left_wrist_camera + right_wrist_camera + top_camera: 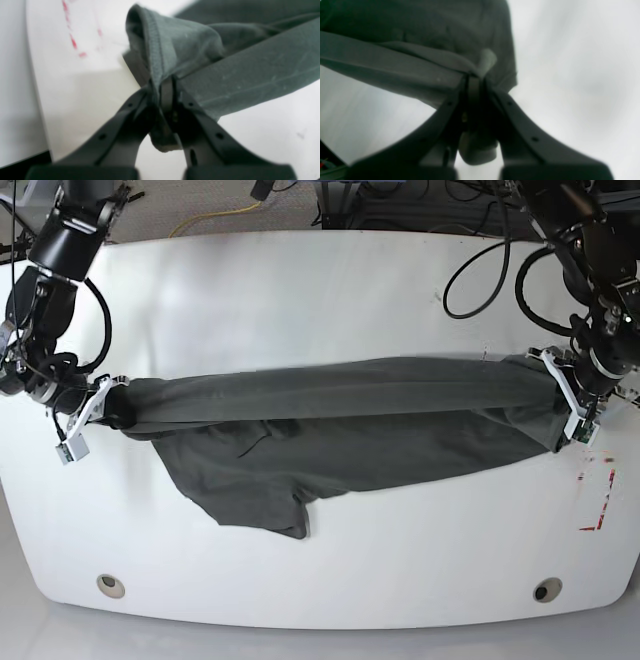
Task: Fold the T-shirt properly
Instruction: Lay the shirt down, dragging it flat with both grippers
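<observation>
White tabletop (330,290) fills the scene, rounded at the corners, with cables behind its far edge. On it the T-shirt (330,430) is stretched sideways across the middle, held up at both ends. Its upper part forms a tight band between the two arms, and the lower part hangs down and lies on the surface, with one sleeve (285,515) spread toward the near edge.

The left end effector (167,86) is closed on a bunched piece of the fabric with a stitched hem, and some cloth pokes out below the fingers. The right end effector (473,80) is also closed on a gathered corner of the T-shirt. In the base view the two stand at almost the same height, well apart.

I think the step in hand is to carry the stretched edge over and lay it down to make a fold. To do it well, both arms should move together at the same speed, so the band stays straight. The tension should be firm but not pulling cloth out of the fingers. Red marks (598,505) near the left arm may show the place to align.
</observation>
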`<move>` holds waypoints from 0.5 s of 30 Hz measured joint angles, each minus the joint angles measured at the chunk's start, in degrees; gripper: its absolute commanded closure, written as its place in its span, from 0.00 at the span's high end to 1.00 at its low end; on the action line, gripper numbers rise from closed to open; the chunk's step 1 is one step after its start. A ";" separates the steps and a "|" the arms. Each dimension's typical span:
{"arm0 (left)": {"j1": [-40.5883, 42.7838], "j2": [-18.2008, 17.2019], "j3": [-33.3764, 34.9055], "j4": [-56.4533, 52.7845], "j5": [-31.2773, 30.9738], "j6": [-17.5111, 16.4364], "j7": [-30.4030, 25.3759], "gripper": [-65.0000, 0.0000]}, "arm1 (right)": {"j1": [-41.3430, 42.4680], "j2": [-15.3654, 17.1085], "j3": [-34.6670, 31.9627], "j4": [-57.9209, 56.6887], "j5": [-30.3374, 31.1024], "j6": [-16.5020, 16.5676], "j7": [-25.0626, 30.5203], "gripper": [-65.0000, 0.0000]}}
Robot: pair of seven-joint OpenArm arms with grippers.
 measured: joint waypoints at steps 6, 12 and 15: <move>6.38 0.04 -0.48 -0.02 0.11 -0.04 -0.79 0.01 | -6.58 -0.02 0.81 0.04 5.40 0.00 -0.94 0.00; 10.12 0.04 -4.46 -0.04 -0.11 -0.02 -1.16 0.02 | -11.67 0.13 3.06 0.04 7.74 -0.09 -1.70 0.00; 11.52 0.02 -4.52 -0.13 -0.11 -0.04 -1.27 0.05 | -13.20 0.72 2.95 0.04 7.87 0.00 -2.40 0.03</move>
